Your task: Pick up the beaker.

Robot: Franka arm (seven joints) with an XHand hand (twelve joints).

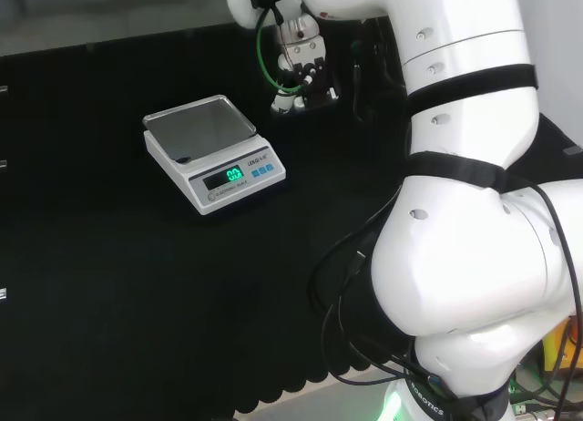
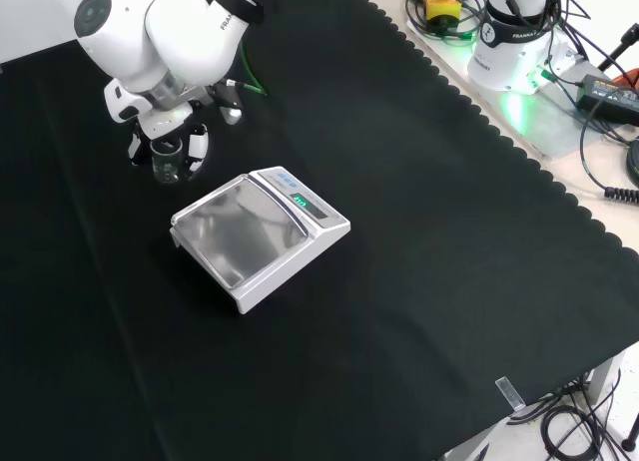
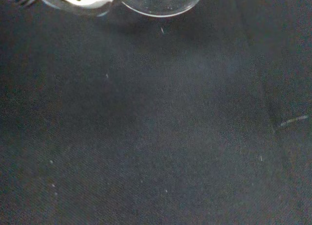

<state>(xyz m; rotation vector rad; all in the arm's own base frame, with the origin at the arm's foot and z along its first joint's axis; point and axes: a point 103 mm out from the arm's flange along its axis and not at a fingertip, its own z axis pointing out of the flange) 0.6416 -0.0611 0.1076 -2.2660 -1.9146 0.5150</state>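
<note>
Front view: hand [image 2: 168,142] at upper left, fingers down either side of the clear beaker [image 2: 166,161], curled about it | beaker upright, whether it touches the black cloth [image 2: 419,281] cannot be told | scale [image 2: 260,236] just right of it, nearer the camera | head view: scale [image 1: 214,154] left, hand [image 1: 305,75] right.

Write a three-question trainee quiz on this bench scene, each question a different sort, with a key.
1. True or false: the beaker stands on the scale's pan.
2. In the front view, the robot hand is: A) over the scale, B) at the beaker, up and left of the scale, C) at the cloth's right edge.
3. Fill in: the cloth is ____ in colour.

Key: 1 false; 2 B; 3 black.
</note>
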